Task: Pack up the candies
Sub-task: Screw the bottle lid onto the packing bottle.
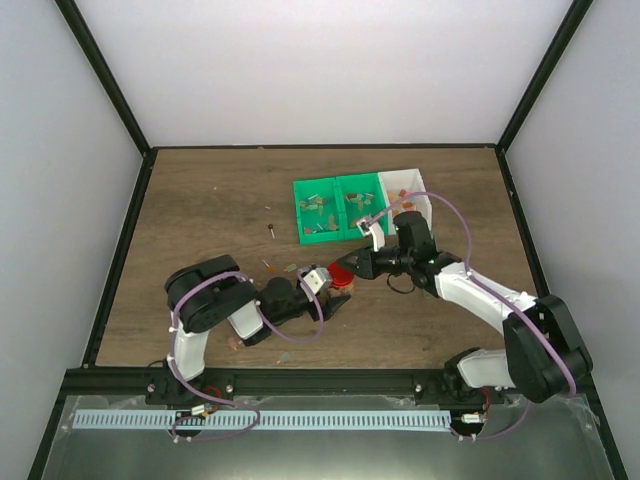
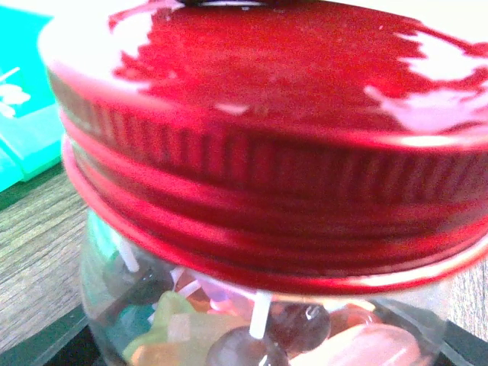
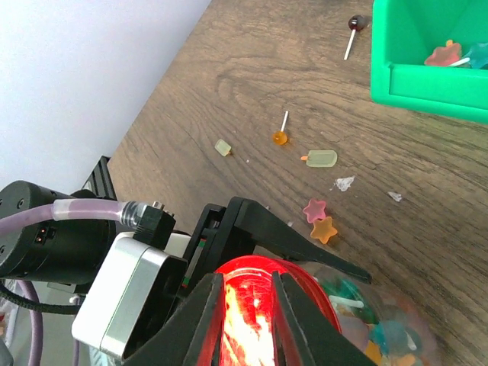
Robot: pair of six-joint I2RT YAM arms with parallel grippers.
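The right gripper (image 3: 245, 284) is poised at the round red metal lid (image 2: 267, 114) of a clear glass jar (image 2: 103, 297), which the left gripper (image 1: 338, 288) grasps. Lollipops and other candies (image 2: 183, 328) fill the jar. Others lie loose on the wooden table (image 3: 252, 76) and in green plastic bins (image 3: 427, 84) beyond.

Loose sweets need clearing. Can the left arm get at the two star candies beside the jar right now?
Probably not: the left gripper is clamped on the jar, with the right gripper over its red lid. The star candies themselves lie in the open.
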